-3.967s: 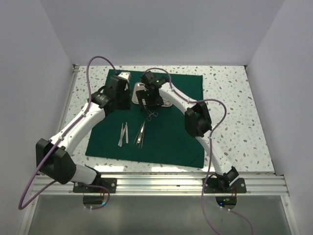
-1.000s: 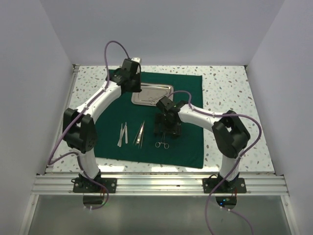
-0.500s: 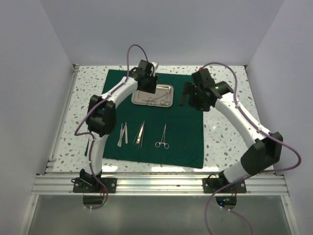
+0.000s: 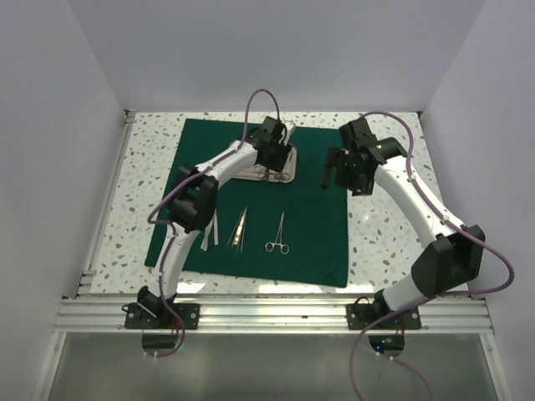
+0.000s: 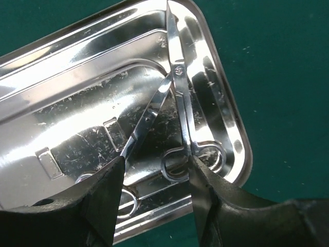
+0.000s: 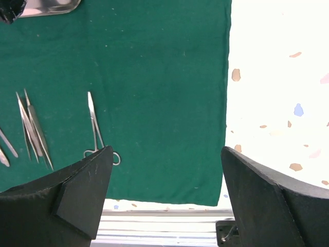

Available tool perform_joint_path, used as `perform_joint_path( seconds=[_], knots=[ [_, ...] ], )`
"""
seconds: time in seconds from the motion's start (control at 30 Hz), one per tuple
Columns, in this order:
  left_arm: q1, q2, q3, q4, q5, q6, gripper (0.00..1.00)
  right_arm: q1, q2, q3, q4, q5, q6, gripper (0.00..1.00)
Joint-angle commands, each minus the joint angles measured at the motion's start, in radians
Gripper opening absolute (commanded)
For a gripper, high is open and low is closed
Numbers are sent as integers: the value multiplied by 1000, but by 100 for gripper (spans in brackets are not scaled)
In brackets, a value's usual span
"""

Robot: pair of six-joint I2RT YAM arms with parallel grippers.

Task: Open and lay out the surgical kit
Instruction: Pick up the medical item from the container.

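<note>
My left claw (image 5: 154, 175) hangs with fingers apart over the steel tray (image 5: 61, 62), straddling the handles of the scissors (image 5: 180, 92) lying inside, while my right claw (image 6: 165, 154) gapes wide and empty above the green cloth (image 4: 318, 225) spread across the middle of the counter (image 4: 393, 234), with tweezers (image 4: 240, 227) and a clamp (image 4: 278, 234) laid toward its near edge.

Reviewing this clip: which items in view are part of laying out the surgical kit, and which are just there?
Part of the job: green cloth, steel tray, ring-handled instruments in the tray, clamp and tweezers laid on the cloth.
Just there: speckled table, aluminium rail at the near edge, purple cables.
</note>
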Motion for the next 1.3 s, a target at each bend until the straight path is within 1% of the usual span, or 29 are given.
perform_joint_path(
  seconds=[0.0,0.27,0.43,0.47,0.5,0.73,0.77,0.8,0.9,1.2,1.27],
  knots=[
    [14,30,48,31,-53,37,56,-10,15,9,-9,-24,-25,89],
    [31,99,133,15,-45,22,55,-21,48,23,-14,-40,-26,88],
    [36,110,136,9,-79,39,54,-27,94,58,-17,-56,-35,88],
    [39,115,130,8,-103,46,53,-29,103,64,-16,-61,-35,88],
    [41,116,124,6,-109,60,49,-32,109,69,-17,-66,-35,88],
    [38,115,23,14,-171,115,45,-39,167,118,-17,-93,-43,88],
    [39,119,19,12,-168,114,44,-39,178,121,-17,-96,-46,88],
    [39,122,19,9,-163,111,39,-42,181,124,-16,-99,-48,88],
    [42,135,21,-6,-137,103,33,-47,195,133,-16,-105,-49,88],
    [97,172,10,-46,-88,66,31,-62,180,107,0,-105,-46,88],
    [106,178,7,-54,-64,68,29,-68,172,97,3,-105,-44,88]
  ],
)
